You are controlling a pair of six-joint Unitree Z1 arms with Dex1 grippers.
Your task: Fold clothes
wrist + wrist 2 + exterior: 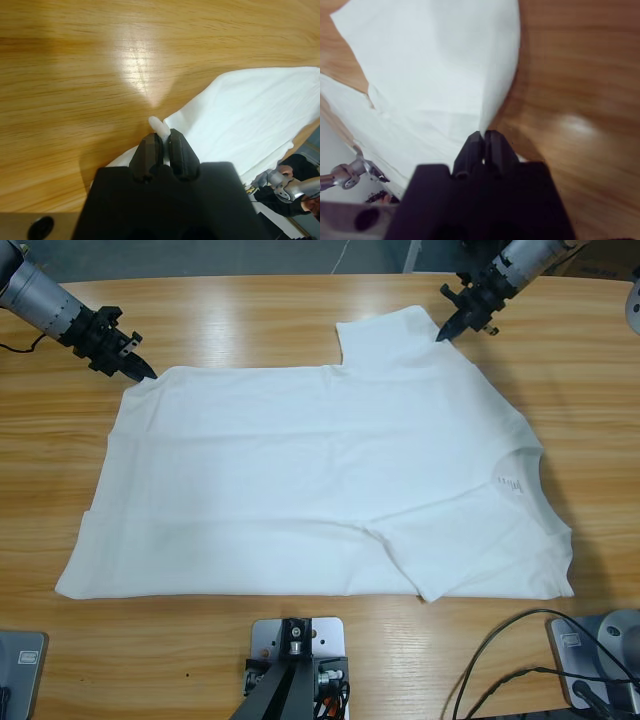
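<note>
The clothes are one white T-shirt [320,480] lying flat and sideways on the wooden table [250,320], neck and small label [510,483] to the right, hem to the left. My left gripper [148,373] is at the shirt's far left hem corner. In the left wrist view it [161,137] is shut on a bit of white cloth [250,115] that pokes out past its tips. My right gripper [441,337] is at the far sleeve [385,335]. In the right wrist view it [482,135] is shut on the cloth's [435,65] edge.
Bare wood runs along the far side between the two arms and along the near edge below the shirt. Black cables [520,670] lie at the near right corner. The other arm shows small in each wrist view's background [287,182] [350,172].
</note>
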